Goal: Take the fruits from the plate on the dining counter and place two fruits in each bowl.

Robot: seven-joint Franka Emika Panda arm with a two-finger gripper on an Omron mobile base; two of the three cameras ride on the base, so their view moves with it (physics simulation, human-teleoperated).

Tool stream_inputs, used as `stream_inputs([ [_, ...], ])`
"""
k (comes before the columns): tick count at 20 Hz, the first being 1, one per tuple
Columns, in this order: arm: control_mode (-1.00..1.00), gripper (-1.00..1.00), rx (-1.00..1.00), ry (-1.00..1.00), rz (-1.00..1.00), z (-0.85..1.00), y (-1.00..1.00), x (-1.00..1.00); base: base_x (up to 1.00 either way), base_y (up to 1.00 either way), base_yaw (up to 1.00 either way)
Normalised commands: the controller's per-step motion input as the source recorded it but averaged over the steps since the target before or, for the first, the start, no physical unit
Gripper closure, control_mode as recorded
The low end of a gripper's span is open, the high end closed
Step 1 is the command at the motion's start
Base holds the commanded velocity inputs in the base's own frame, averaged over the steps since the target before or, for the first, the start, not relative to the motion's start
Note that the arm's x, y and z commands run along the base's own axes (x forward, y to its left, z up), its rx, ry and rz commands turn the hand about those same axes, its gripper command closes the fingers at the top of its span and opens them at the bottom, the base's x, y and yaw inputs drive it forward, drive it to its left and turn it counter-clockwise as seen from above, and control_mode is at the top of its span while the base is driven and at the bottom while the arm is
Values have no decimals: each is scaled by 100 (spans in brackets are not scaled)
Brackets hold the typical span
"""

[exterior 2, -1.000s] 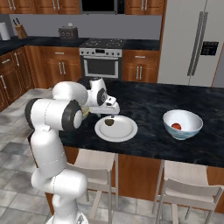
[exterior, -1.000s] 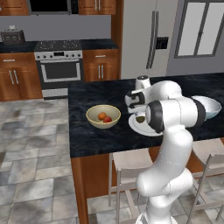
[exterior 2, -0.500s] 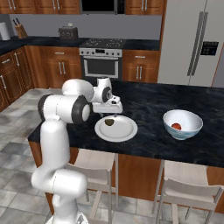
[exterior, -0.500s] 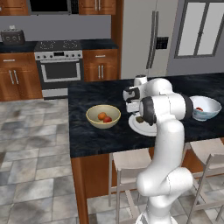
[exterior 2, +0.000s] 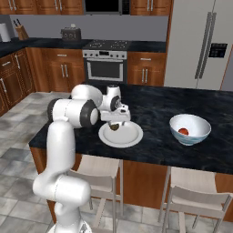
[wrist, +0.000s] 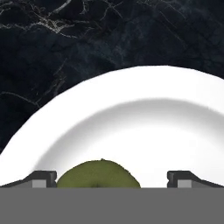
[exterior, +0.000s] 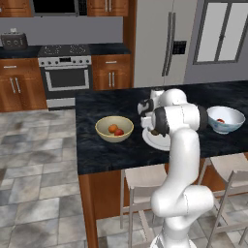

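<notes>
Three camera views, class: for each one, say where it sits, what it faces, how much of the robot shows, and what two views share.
Left base view: behind-left of the arm, facing the black speckled dining counter; white arm fills the right.
Right base view: behind-right, same counter; arm at left.
Hand view: on the hand, looking down at the flat white plate; gripper tips straddle the dark green fruit.
Both base views share the white bluish bowl.

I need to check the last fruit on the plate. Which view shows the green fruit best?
The hand view: the green fruit sits large and only partly blocked on the white plate, between the fingertips. The right base view shows it as a small dark blob under the gripper; in the left base view the arm mostly covers it.
</notes>
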Motion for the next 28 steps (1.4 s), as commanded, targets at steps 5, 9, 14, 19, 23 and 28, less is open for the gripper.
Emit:
stream_inputs([
  [5, -100, -100, 0, -4, 0, -5, 6, -6, 0, 0, 0],
  [9, -100, -100, 0, -5, 0, 0, 0, -3, 0, 0, 0],
  [14, -100, -100, 0, -6, 0, 0, 0, -11, 0, 0, 0],
  [19, -100, -100, 0, -6, 1, 0, 1, -24, 0, 0, 0],
  [23, -100, -100, 0, -6, 1, 0, 0, -15, 0, 0, 0],
  [28, -100, -100, 0, -5, 1, -1, 0, -7, 0, 0, 0],
])
